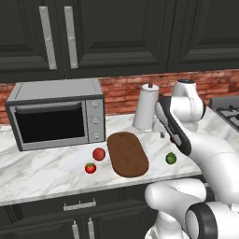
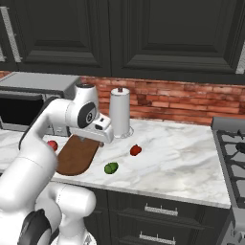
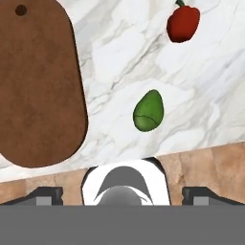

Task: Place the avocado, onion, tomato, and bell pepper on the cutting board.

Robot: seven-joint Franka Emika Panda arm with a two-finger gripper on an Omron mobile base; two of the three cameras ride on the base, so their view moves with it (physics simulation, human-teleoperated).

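Note:
The dark brown cutting board (image 1: 127, 154) (image 2: 75, 156) (image 3: 38, 86) lies bare on the marble counter. The green avocado (image 1: 171, 158) (image 2: 111, 168) (image 3: 149, 111) rests to its right, near the counter's front edge. Behind it lies the red bell pepper (image 2: 136, 150) (image 3: 183, 23). Left of the board are a plain red ball, seemingly the onion (image 1: 98, 154), and the tomato (image 1: 90, 168) with a green top. My gripper (image 2: 93, 139) (image 3: 123, 196) hangs open above the counter between board and avocado, holding nothing.
A microwave (image 1: 56, 114) stands at the back left and a paper towel roll (image 1: 146, 108) (image 2: 119, 112) behind the board. A stove (image 2: 232, 143) borders the counter on the right. Dark cabinets hang above.

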